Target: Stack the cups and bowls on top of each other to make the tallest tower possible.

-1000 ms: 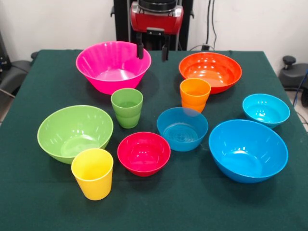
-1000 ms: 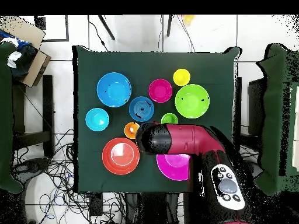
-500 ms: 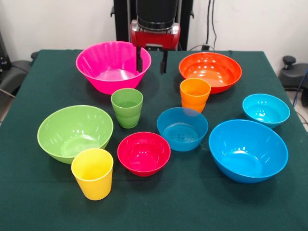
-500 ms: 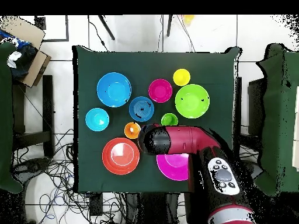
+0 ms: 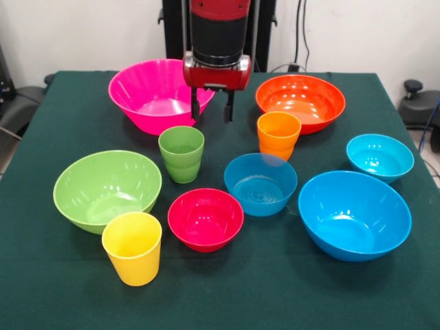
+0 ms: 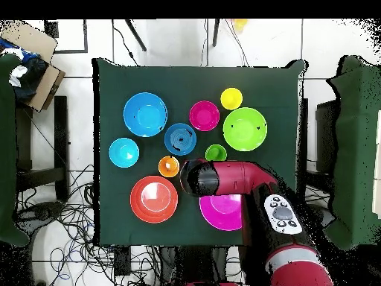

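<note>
- I'm watching the gripper [image 5: 211,112] hanging with its two fingers spread apart and nothing between them, just beside the pink bowl's [image 5: 155,93] rim and behind and to the right of the green cup [image 5: 181,153].
- Orange cup [image 5: 278,135] is sitting right in front of the orange bowl [image 5: 300,102]; the green cup is standing near the pink bowl, apart from it.
- Light green bowl [image 5: 104,188], yellow cup [image 5: 132,247], red bowl [image 5: 205,218], two smaller blue bowls [image 5: 260,183] [image 5: 379,157] and the big blue bowl [image 5: 354,214] are all sitting unstacked on the green tablecloth [image 5: 275,289], further from the pink bowl.
</note>
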`<state>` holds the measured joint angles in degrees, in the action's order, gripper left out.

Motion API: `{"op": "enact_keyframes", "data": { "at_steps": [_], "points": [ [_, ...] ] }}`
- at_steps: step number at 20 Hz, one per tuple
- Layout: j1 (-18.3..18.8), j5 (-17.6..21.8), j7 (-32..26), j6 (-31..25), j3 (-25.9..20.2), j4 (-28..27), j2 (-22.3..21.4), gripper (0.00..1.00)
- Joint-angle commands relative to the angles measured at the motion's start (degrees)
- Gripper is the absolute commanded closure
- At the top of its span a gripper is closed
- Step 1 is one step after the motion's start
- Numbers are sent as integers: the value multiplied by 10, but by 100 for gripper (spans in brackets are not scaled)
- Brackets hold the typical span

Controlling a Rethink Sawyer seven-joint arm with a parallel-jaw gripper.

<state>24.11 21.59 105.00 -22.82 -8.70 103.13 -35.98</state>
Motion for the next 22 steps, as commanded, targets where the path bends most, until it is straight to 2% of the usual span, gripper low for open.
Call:
{"op": "enact_keyframes", "data": {
  "at_steps": [1,15,22],
  "points": [
    [2,41,4,28,-13,-52,37,0],
    [4,43,2,46,-9,-53,48,0],
    [16,49,-8,63,-18,-65,74,0]
  ]
}}
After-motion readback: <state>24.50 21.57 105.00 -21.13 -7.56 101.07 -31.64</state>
